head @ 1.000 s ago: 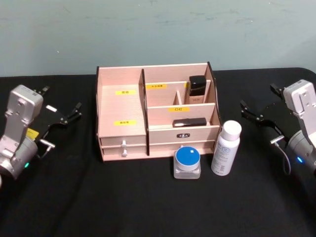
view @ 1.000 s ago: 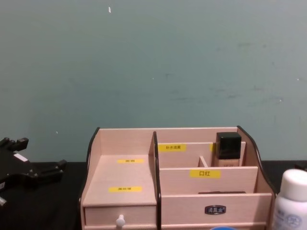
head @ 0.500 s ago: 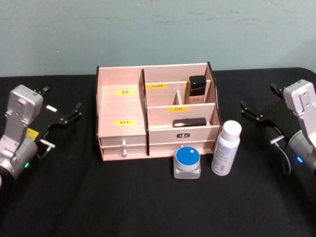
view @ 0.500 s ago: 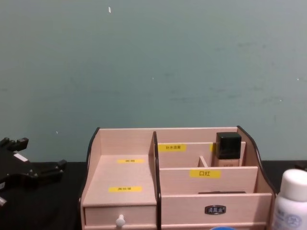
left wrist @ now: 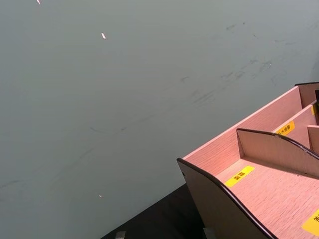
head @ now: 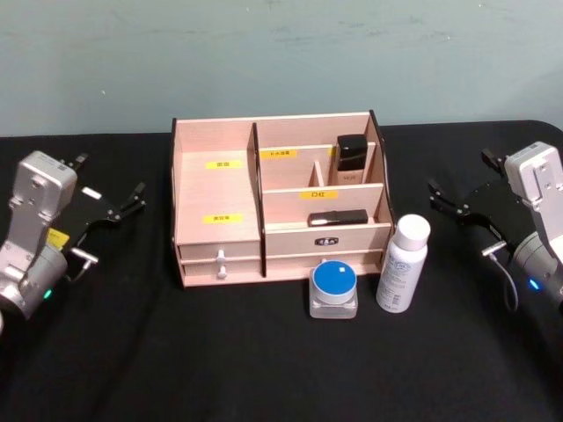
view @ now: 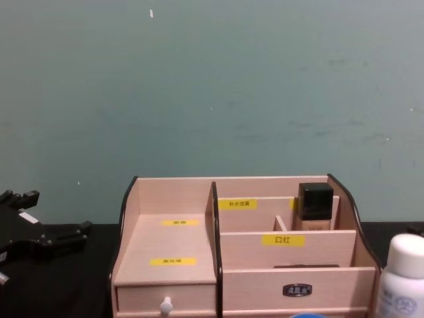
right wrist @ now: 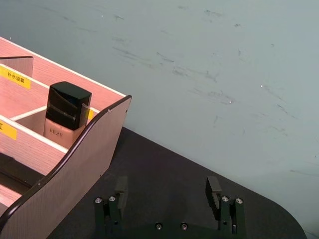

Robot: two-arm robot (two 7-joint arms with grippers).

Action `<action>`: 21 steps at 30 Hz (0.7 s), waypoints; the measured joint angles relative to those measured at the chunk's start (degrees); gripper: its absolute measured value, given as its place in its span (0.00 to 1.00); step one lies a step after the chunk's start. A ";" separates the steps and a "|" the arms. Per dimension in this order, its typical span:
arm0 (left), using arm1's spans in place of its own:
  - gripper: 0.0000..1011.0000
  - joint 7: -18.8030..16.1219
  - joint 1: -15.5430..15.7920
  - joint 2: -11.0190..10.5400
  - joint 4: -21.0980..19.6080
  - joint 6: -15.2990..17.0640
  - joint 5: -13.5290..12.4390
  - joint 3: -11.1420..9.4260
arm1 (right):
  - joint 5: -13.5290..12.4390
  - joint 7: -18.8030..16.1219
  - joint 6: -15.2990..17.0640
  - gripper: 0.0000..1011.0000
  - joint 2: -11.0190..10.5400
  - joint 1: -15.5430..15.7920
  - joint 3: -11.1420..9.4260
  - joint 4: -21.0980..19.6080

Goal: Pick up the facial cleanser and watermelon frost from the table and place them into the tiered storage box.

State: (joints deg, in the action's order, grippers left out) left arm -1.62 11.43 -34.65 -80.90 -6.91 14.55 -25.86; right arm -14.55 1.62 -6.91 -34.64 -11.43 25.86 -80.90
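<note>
- While both arms sit out at the sides, the black table (head: 264,369) runs the full width of the head view, with a pale green wall behind it
- The tiered storage box (head: 215,141) stands at the middle of the table towards the back; it has a stepped open bay on the robot's left and three rising compartments on the right, with yellow labels on the steps and dividers
- The left gripper (head: 113,176) rests low over the table, well apart from the box on the robot's left; it points towards the box, its fingers are spread and nothing is between them
- The right gripper (head: 457,171) mirrors it on the robot's right, near the box's curved side wall; in the right wrist view its two fingers (right wrist: 213,185) stand wide apart over bare black cloth
- A white bottle (head: 403,264) with a white cap stands upright on the table just beside the front right corner of the box, and it also shows at the lower right edge of the chest view (view: 403,278)
- A clear jar with a blue lid (head: 333,288) sits on the table right in front of the box, just to the left of the white bottle and apart from it
- A black-capped foundation bottle (right wrist: 66,112) stands upright in the rearmost right compartment
- A flat black item (head: 338,217) lies on its side in the front right compartment
- A small white knob (view: 166,305) sticks out of the drawer front under the left bay
</note>
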 joint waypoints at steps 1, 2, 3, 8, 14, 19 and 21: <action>1.00 0.00 0.00 0.00 0.00 0.00 0.00 0.00 | 0.00 0.00 0.00 0.99 0.00 0.00 0.00 0.00; 1.00 0.00 0.00 0.00 0.00 0.00 0.00 0.00 | 0.00 0.00 0.00 0.99 0.00 0.00 0.00 0.00; 1.00 0.00 0.00 0.00 0.00 0.00 0.00 0.00 | 0.00 0.00 0.00 0.99 0.00 0.00 0.00 0.00; 1.00 0.00 0.00 0.00 0.00 0.00 0.00 0.00 | 0.00 0.00 0.00 0.99 0.00 0.00 0.00 0.00; 1.00 0.00 0.00 0.00 0.00 0.00 0.00 0.00 | 0.00 0.00 0.00 0.99 0.00 0.00 0.00 0.00; 1.00 0.00 0.00 0.00 0.00 0.00 0.00 0.00 | 0.00 0.00 0.00 0.99 0.00 0.00 0.00 0.00; 1.00 0.00 0.00 0.00 0.00 0.00 0.00 0.00 | 0.00 0.00 0.00 0.99 0.00 0.00 0.00 0.00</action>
State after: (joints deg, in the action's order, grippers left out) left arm -1.62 11.43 -34.65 -80.90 -6.90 14.55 -25.86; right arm -14.55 1.62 -6.91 -34.64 -11.43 25.86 -80.90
